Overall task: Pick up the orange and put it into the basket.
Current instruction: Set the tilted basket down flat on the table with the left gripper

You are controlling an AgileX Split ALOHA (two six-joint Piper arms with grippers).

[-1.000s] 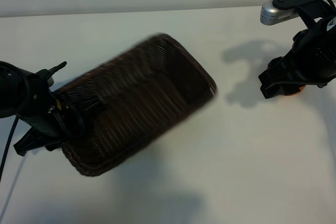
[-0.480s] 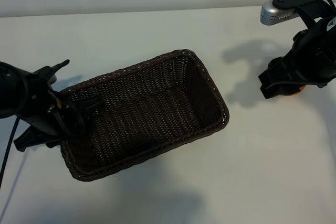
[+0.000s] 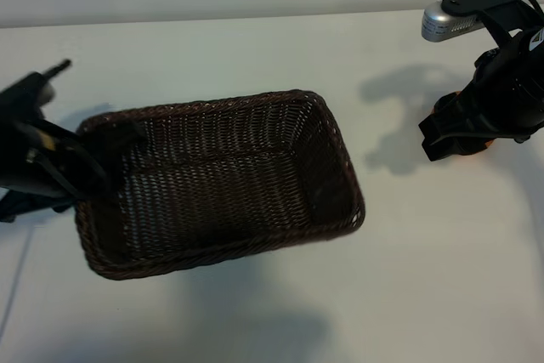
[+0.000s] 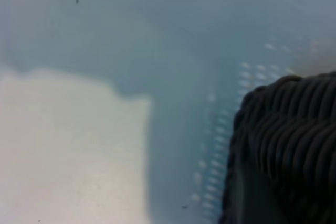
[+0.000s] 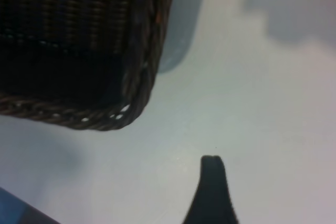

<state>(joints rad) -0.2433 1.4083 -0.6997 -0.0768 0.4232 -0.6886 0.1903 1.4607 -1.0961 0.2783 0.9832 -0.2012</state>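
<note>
I can read no text, label, brand, number or sign in any of my views. There is a small white patch on the right arm (image 3: 537, 38), at the right edge of the exterior view, but it is too small for me to read anything on it.
</note>
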